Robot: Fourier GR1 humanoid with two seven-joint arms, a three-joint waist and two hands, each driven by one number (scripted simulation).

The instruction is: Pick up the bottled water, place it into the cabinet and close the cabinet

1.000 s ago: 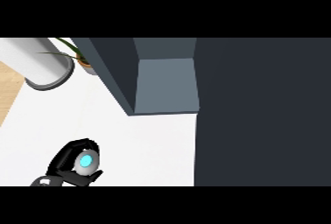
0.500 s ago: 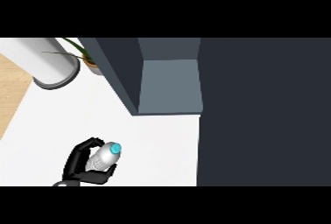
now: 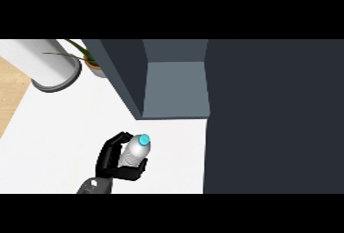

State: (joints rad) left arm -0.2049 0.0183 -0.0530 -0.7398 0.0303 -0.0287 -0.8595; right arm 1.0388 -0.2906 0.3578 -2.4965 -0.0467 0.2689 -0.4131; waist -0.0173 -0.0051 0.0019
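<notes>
**A:** Where's the bottled water (image 3: 136, 150)?

**B:** In the left hand (image 3: 109, 160), whose fingers curl round its body. The blue cap tilts toward the cabinet (image 3: 176, 88), low over the white worktop (image 3: 53, 136).

**A:** What room is there to move?

**B:** Bare worktop lies between the cap and the cabinet's lower edge. A dark panel (image 3: 269, 118) stands near on the right. The worktop's left edge is well apart.

**A:** And the count?

**B:** One bottle, one hand, one open compartment. At the far left there is one potted plant (image 3: 86, 58) and one white cylinder (image 3: 46, 63).
</notes>
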